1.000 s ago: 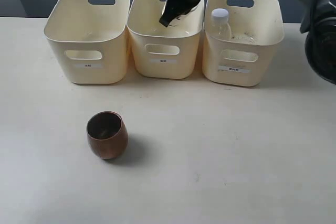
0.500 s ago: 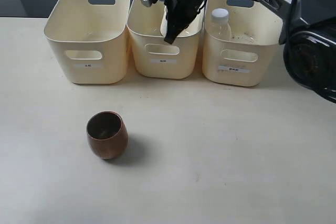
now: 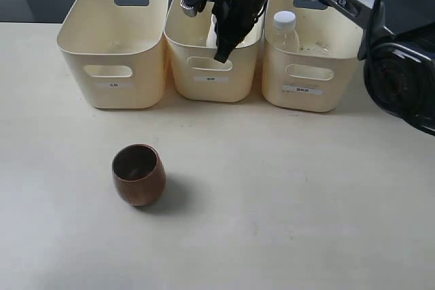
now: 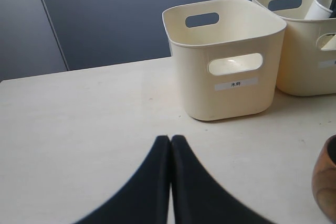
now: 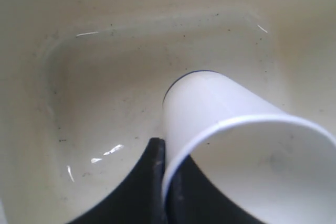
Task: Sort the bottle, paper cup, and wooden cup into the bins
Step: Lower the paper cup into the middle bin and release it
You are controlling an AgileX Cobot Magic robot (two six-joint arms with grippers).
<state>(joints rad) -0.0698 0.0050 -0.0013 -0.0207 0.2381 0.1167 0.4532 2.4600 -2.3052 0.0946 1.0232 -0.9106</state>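
The paper cup is tilted inside the middle bin, and my right gripper is shut on its rim, one finger inside the cup and one outside. From the exterior, the right gripper hangs down into that bin. The left wrist view shows the cup poking above the bin's rim. The bottle stands in the right bin. On the table in front of the left bin, the wooden cup stands upright. My left gripper is shut on nothing, low over the table.
The three bins stand side by side along the back of the table. Part of the right arm bulks at the right edge. A dark wall rises behind the bins. Seen by the right wrist, the bin floor is speckled with dirt.
My right gripper has come lower into the middle bin, still holding the paper cup. The wooden cup and bottle have not moved.
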